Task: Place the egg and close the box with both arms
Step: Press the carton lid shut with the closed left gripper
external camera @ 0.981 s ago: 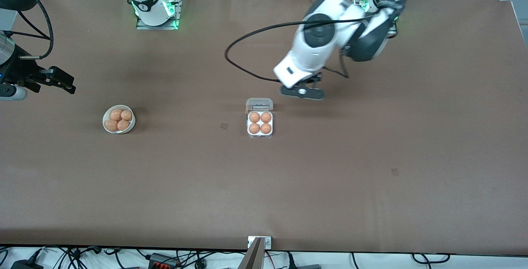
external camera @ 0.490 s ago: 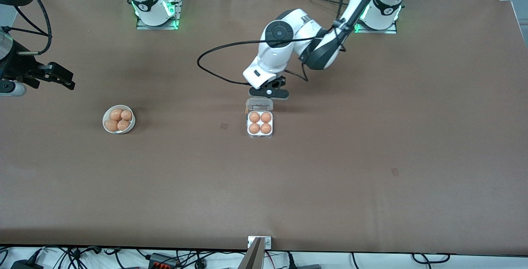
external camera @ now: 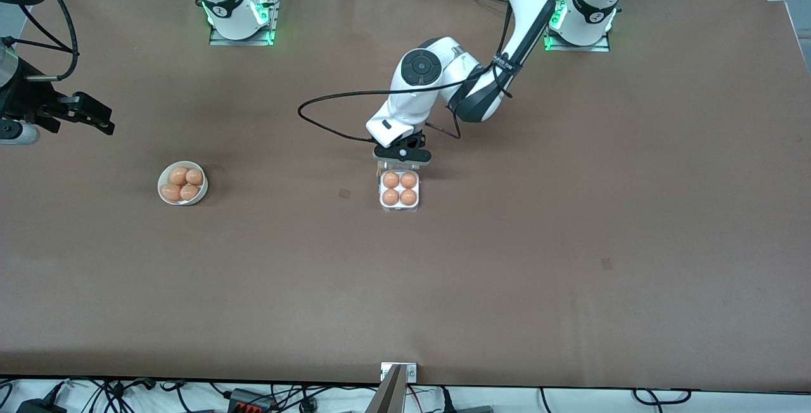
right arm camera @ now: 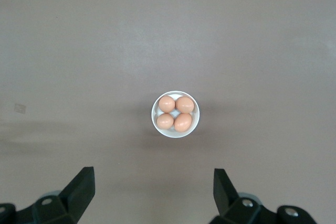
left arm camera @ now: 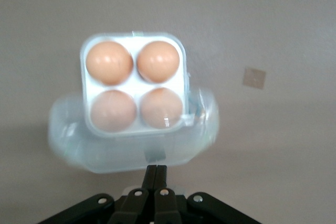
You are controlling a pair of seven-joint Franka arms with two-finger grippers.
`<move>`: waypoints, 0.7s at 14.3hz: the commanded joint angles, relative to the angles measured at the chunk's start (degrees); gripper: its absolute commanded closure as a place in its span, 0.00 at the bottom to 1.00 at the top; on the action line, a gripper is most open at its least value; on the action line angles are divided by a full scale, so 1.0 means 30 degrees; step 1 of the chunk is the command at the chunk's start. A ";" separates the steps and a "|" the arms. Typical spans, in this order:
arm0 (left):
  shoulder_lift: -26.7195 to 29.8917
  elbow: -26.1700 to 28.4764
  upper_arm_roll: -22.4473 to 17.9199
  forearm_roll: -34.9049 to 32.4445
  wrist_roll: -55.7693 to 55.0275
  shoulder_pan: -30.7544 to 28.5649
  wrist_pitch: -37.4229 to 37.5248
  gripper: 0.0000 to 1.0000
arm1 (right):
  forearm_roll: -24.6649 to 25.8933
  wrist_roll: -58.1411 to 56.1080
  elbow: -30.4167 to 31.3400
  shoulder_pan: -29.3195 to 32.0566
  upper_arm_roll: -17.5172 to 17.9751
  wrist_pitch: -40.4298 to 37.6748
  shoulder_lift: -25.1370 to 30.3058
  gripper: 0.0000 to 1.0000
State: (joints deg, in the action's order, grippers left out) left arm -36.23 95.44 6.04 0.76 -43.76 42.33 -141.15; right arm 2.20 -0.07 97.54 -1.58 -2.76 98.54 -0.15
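Pressed together, the left arm's black two-finger gripper (external camera: 403,154) meets the box's hinged clear plastic lid (left arm camera: 134,150) at frame centre. All four cells of the small white egg carton (external camera: 400,192) hold brown eggs (external camera: 391,180), so closing is likely in hand; next, tipping the lid over. At the frame's upper left, the right gripper (external camera: 66,115) waits spread, up above the round white bowl (external camera: 182,183). No writing is legible.

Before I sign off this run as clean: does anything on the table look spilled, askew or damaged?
Nothing stands out. The box sits square with four whole eggs, its clear lid open. The left gripper, shut, is at the lid. The bowl is upright with four eggs. The right gripper waits open above the bowl.
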 commanded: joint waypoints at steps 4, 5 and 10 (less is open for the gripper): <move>0.0123 -0.1138 -0.0403 -0.2159 -0.0297 -0.0164 -0.0002 0.99 | -0.0059 -0.0095 0.0680 0.0234 0.0245 -0.0182 0.0722 0.00; 0.0123 -0.1110 -0.0403 -0.2159 -0.0269 -0.0194 -0.0002 0.99 | -0.0059 -0.0095 0.0680 0.0205 0.0245 -0.0211 0.0984 0.00; 0.2050 -0.1080 -0.0316 -0.2188 0.0169 -0.1654 0.3854 0.99 | -0.0088 -0.0211 0.0709 0.0293 0.0157 -0.0562 0.1338 0.00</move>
State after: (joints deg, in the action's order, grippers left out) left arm -34.63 91.90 4.55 -4.34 -43.79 40.60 -136.18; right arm 2.19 -0.07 97.86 -1.57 -2.77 97.21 2.09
